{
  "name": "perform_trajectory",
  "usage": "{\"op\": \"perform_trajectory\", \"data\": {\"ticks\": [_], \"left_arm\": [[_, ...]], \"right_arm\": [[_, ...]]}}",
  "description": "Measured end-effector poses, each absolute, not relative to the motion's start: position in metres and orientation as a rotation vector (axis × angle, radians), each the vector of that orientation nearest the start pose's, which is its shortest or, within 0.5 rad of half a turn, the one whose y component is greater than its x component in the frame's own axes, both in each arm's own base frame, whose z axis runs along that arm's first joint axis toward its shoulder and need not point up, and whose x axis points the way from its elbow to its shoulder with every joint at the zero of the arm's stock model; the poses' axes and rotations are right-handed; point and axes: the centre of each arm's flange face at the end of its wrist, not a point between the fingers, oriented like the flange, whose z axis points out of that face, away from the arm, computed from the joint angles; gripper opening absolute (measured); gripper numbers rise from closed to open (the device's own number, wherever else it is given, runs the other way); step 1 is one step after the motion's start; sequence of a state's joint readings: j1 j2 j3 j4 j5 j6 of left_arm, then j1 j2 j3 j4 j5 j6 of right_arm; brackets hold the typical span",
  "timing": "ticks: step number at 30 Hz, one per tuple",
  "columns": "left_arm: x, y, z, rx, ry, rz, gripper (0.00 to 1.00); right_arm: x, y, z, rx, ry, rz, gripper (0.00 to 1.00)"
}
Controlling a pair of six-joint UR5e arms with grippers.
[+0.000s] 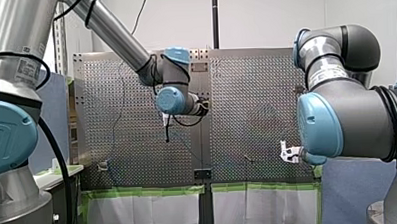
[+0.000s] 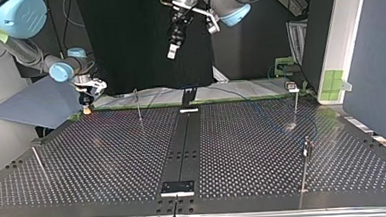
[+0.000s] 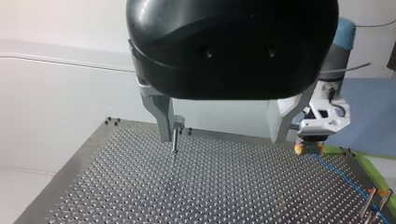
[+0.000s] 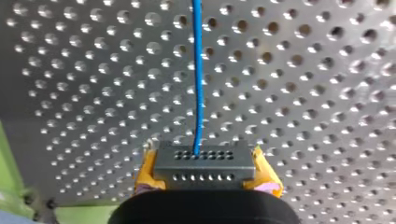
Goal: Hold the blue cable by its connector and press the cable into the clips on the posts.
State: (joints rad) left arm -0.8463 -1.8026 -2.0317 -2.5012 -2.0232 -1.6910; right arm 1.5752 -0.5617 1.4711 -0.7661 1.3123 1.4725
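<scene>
- My right tool point(image 4: 205, 167) is clamped on the grey connector point(image 4: 204, 156), with a yellow pad point(image 4: 145, 170) at each side of it
- The blue cable point(image 4: 198, 84) leaves the connector and runs straight ahead over the perforated table point(image 4: 303, 93)
- In the top view this tool sits low at the table's far left corner
- My left tool point(image 3: 224, 135) hangs high above the table's far middle, its metal fingers point(image 3: 161, 112) apart
- Thin posts point(image 2: 139, 105) stand on the table, well apart

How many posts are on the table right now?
4 posts, by the top view: far left, far right, near right, near left. Others may be hidden.
</scene>
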Motion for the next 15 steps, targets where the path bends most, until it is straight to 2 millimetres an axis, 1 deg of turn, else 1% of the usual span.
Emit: {"op": "perform_trajectory", "data": {"ticks": [4, 9, 15], "left_arm": [[0.242, -0.411, 0.225, 0.237, 1.609, -0.385, 0.99], [0.230, -0.398, 0.232, 0.206, 1.586, -0.418, 0.99], [0.215, -0.384, 0.237, 0.181, 1.564, -0.453, 0.99]], "right_arm": [[0.166, -0.682, -0.015, 1.542, -1.098, 1.274, 0.00], [0.173, -0.679, -0.003, 1.563, -1.095, 1.262, 0.00], [0.184, -0.667, 0.011, 1.571, -1.106, 1.260, 0.00]]}}
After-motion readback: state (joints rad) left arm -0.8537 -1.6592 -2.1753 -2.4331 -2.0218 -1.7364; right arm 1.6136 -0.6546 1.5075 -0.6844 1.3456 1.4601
